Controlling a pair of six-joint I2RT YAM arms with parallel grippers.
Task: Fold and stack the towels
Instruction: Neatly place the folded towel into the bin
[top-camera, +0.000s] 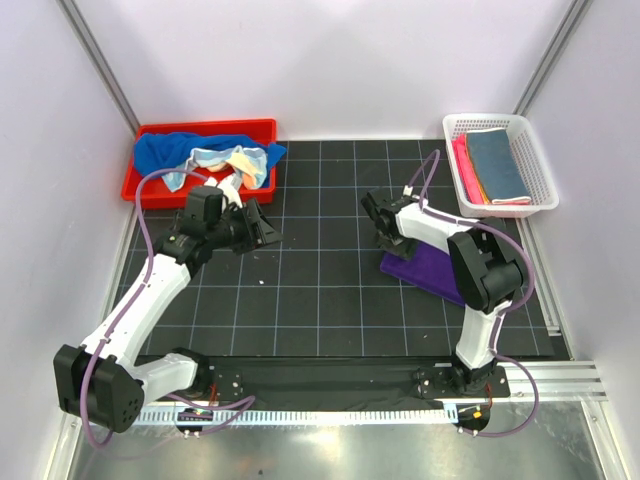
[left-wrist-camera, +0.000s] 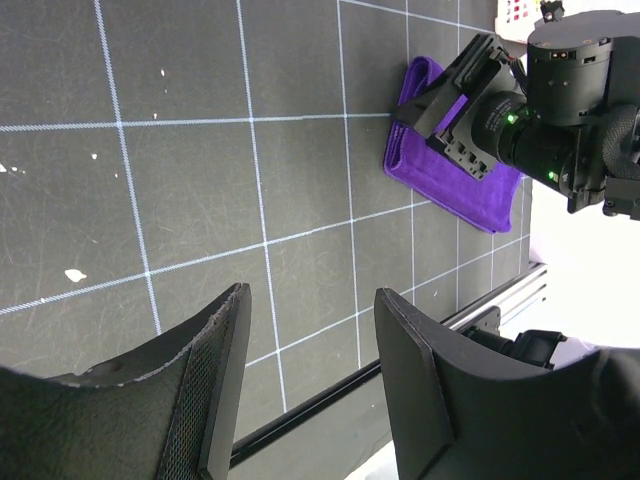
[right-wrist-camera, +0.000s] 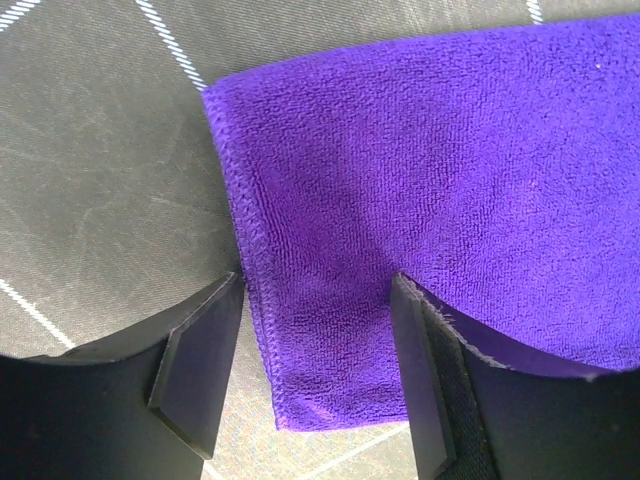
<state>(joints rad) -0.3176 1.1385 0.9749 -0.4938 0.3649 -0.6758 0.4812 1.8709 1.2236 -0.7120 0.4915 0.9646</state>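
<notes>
The left arm (top-camera: 140, 300) stretches forward from its base, elbow high; the left gripper (top-camera: 262, 225) points rightward, its fingers (left-wrist-camera: 210, 380) spread apart. Well ahead of those fingers sits the right gripper (top-camera: 383, 228) (tipped steeply downward), its own fingers (right-wrist-camera: 430, 380) likewise parted. Behind them the right arm (top-camera: 485, 290) folds up, elbow high above its base.

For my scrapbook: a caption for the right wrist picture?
Open right hand hovering over the folded purple towel on the black mat.
</notes>
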